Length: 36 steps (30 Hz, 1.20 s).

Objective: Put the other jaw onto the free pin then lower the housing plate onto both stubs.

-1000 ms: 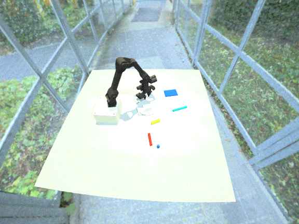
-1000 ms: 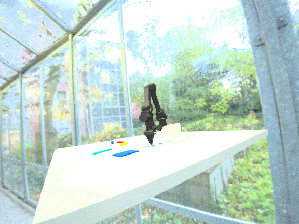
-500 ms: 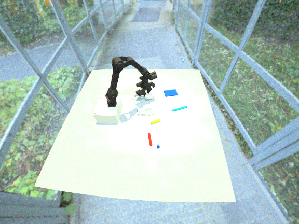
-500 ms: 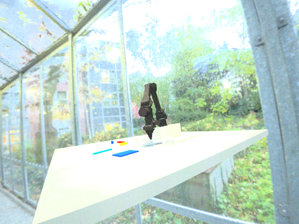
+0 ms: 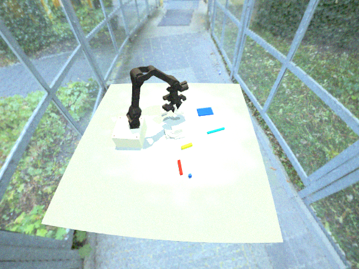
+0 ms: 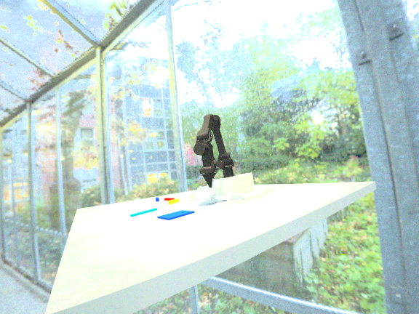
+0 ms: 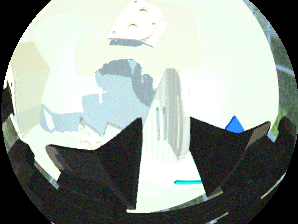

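My gripper [image 5: 174, 108] [image 6: 210, 186] [image 7: 161, 120] is shut on a white jaw [image 7: 171, 107], a tall ribbed piece standing between the fingertips. It is held above the table, over the arm's shadow. A white base assembly [image 5: 174, 134] lies just in front of the gripper in the top view. In the wrist view, white toothed parts [image 7: 89, 136] show beside the left finger, partly hidden by it. The white housing plate [image 7: 121, 29] with two round holes lies at the top of the wrist view. The pins and tooth meshing cannot be made out.
The arm's pale base block [image 5: 128, 141] is at the left. A blue slab [image 5: 205, 111] [image 6: 176, 215] and a cyan bar [image 5: 215, 131] [image 6: 143, 212] [image 7: 187, 182] lie to the right. A yellow block [image 5: 187, 146], red bar [image 5: 180, 167] and small blue piece [image 5: 190, 175] lie nearer the front.
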Available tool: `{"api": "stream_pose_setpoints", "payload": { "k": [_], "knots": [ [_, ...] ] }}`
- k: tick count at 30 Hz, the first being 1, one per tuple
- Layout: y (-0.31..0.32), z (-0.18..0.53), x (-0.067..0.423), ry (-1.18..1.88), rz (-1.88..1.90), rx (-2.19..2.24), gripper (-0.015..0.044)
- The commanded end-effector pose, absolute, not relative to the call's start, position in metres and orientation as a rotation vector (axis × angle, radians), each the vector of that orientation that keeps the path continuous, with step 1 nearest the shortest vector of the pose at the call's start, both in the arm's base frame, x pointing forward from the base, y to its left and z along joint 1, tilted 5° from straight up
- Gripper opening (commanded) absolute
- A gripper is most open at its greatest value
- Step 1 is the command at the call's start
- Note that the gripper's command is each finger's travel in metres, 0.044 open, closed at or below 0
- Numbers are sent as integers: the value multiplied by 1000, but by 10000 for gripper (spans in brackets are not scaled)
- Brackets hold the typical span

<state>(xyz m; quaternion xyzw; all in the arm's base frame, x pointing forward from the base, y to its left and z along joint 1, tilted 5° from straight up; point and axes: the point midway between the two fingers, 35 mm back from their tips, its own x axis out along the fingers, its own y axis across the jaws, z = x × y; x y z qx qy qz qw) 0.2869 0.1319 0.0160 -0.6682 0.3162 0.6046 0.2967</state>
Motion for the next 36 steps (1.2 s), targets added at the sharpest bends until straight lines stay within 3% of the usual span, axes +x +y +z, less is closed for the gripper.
{"api": "stream_pose_setpoints", "payload": {
  "k": [1,36],
  "knots": [
    [133,21,287,836,1600,-1770,134],
    [87,29,256,1232,1072,-1228,134]
  ]
}}
